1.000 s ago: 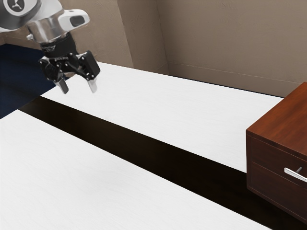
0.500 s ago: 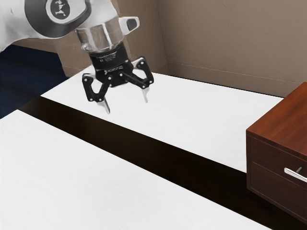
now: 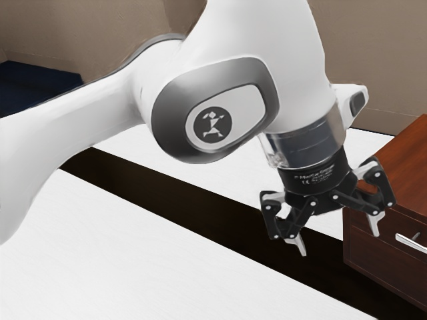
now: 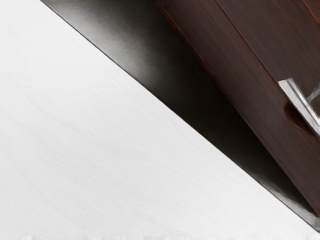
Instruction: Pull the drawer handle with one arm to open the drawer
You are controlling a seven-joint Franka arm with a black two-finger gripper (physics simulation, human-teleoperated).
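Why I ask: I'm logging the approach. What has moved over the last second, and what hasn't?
The gripper swept from the exterior view's upper left across the table toward the right and down, ending close in front of the cabinet. It was open throughout and took hold of nothing. The drawer handle is untouched, and the cabinet sits where it was.

- A dark, reddish-brown wooden drawer unit [image 3: 407, 167] is standing upright at the exterior view's right edge, with the frame cutting part of it off.
- Its drawer [image 3: 397, 227] is sitting flush with the unit's front and looking closed.
- A slim silver bar handle [image 3: 410, 241] is running across the drawer front, standing off it on a short post.
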